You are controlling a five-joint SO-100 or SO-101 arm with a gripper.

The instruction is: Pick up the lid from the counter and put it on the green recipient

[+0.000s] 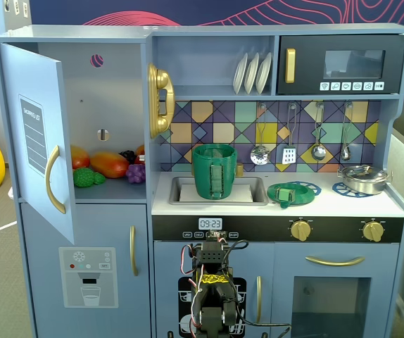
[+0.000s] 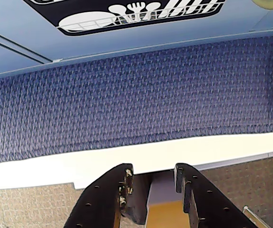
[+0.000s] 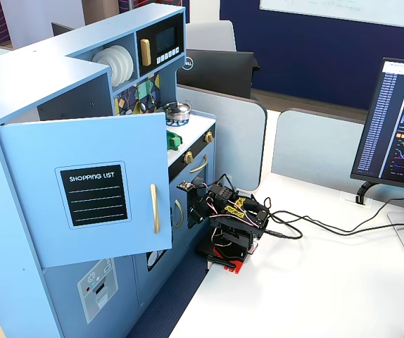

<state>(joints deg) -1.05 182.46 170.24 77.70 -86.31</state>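
Toy kitchen (image 1: 209,127) in blue, filling a fixed view, left door swung open. Green recipient (image 1: 215,170) upright in the sink, long axis vertical, strap handle facing the camera. Lid (image 1: 286,193) just right of the sink, on the blue burner ring (image 1: 307,188), lying a bit tilted, knob pointing toward the front. Claw (image 2: 152,178) low before the kitchen, slightly spread, pinching nothing, folded above the white tabletop (image 3: 329,282).
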